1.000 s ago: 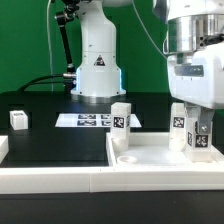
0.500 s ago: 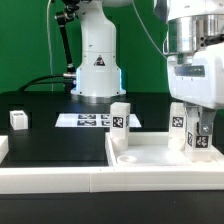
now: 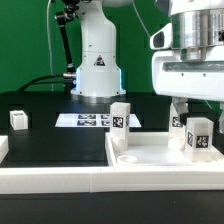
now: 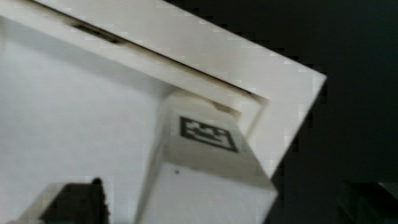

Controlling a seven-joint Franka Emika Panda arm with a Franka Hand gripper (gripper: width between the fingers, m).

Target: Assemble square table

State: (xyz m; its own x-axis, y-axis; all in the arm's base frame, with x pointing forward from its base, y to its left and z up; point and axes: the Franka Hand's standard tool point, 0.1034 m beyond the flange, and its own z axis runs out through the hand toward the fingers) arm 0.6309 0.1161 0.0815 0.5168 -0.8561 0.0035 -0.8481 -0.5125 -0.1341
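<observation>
The white square tabletop (image 3: 150, 165) lies at the front right, tray side up. One tagged white leg (image 3: 121, 118) stands upright at its far left corner. Another leg (image 3: 200, 135) stands upright near its right corner. My gripper (image 3: 200, 112) hangs just above this leg, open, with a finger on each side and apart from it. Part of a third tagged leg (image 3: 177, 121) shows behind it. A loose leg (image 3: 18, 118) lies on the black table at the exterior view's left. In the wrist view the leg (image 4: 210, 140) stands in the tabletop's corner (image 4: 71, 110) between my spread fingers (image 4: 71, 203).
The marker board (image 3: 85, 120) lies flat behind the tabletop, in front of the robot base (image 3: 97, 65). A long low white border wall (image 3: 50, 182) runs along the front edge. A short white wall piece (image 3: 3, 148) sits at the exterior view's far left.
My gripper was shut on the right leg. It has let go, turned about its axis so its wide side faces the exterior camera, and risen slightly. The leg stays upright.
</observation>
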